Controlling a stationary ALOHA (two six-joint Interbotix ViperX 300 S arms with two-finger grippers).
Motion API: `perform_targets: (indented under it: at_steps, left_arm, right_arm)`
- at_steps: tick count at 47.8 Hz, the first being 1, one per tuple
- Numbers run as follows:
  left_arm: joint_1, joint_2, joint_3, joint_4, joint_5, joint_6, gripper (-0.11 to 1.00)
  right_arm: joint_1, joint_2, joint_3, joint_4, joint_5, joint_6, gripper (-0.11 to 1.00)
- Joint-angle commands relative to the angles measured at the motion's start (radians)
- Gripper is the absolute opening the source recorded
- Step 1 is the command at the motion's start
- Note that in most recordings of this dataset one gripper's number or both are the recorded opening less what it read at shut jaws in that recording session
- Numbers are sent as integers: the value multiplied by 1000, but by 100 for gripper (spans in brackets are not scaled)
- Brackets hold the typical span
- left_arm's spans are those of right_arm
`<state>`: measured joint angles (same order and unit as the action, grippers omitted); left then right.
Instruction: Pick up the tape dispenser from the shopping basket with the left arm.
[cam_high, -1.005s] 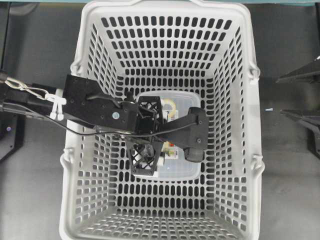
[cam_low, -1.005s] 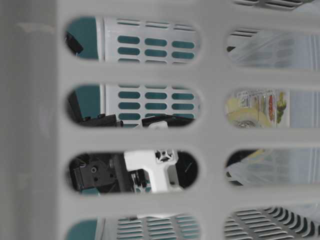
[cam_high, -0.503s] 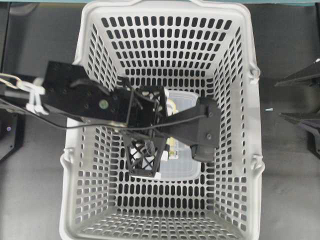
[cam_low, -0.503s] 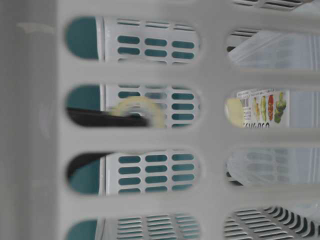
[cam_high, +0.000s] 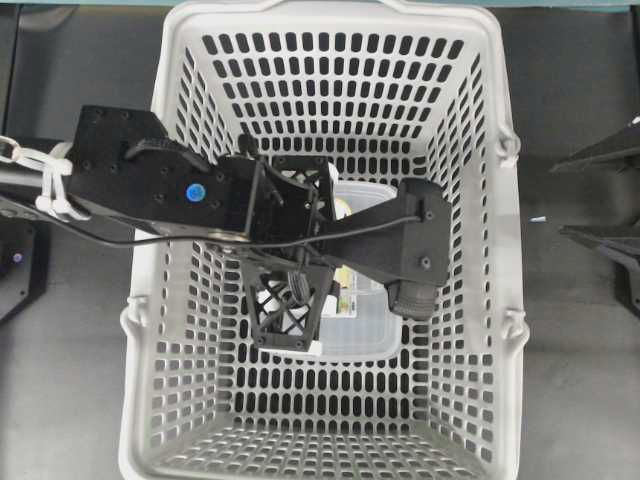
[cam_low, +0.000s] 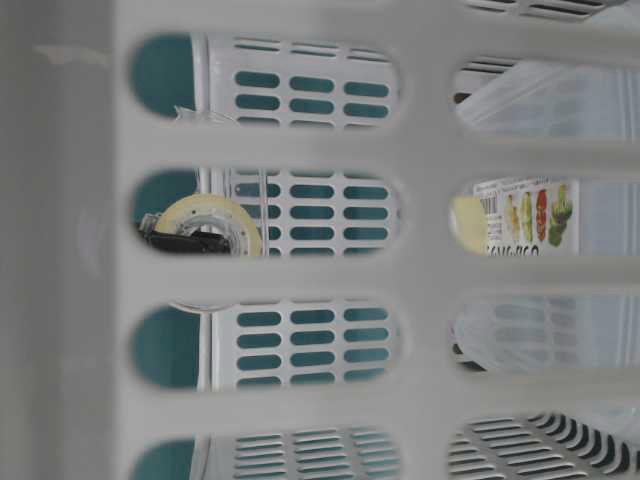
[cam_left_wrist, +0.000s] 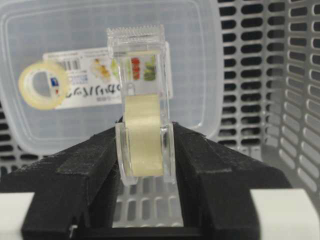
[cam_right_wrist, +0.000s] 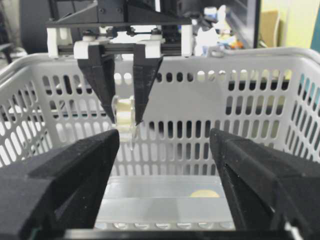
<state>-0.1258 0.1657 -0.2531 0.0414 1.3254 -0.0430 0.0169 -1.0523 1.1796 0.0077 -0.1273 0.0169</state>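
Observation:
My left gripper (cam_left_wrist: 145, 135) is shut on the tape dispenser (cam_left_wrist: 142, 100), a clear plastic holder with a pale yellow roll and a toothed edge. It holds the dispenser upright, in the air, inside the light grey shopping basket (cam_high: 165, 150). The right wrist view shows the left gripper (cam_right_wrist: 123, 117) pointing down with the dispenser (cam_right_wrist: 125, 117) between its fingers, well above the basket floor. The table-level view shows the dispenser's roll (cam_low: 205, 225) through a slot. In the overhead view the left arm (cam_high: 190, 195) hides the dispenser. My right gripper (cam_right_wrist: 165, 145) is open and empty outside the basket.
A clear lidded container (cam_left_wrist: 75, 40) with a white printed label (cam_left_wrist: 95, 80) lies on the basket floor under the dispenser, and a loose tape roll (cam_left_wrist: 43, 84) rests on it. The basket walls (cam_left_wrist: 295, 75) close in on all sides. Black arm parts (cam_high: 610, 145) stand at the right edge.
My left gripper has risen from the basket floor with the tape dispenser. In the table-level view the gripper's body has gone from the lower slot and the roll now shows higher up.

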Motion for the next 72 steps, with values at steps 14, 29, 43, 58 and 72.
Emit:
perform_targets:
  at_steps: [14, 29, 43, 58, 72]
  left_arm:
    - [-3, -15, -15, 3, -2, 3, 29]
    - [-3, -15, -11, 3, 2, 3, 29]
    - [-5, -15, -9, 5, 5, 3, 29]
    - [-3, -15, -6, 3, 5, 5, 29]
    - [-3, -15, 2, 3, 5, 5, 29]
  right_arm:
    - [2, 5, -11, 3, -3, -3, 71]
    - [2, 5, -9, 3, -3, -3, 71]
    - [2, 5, -9, 3, -3, -2, 71]
    - [2, 5, -9, 3, -2, -2, 71]
    - [2, 3, -5, 3, -2, -2, 71]
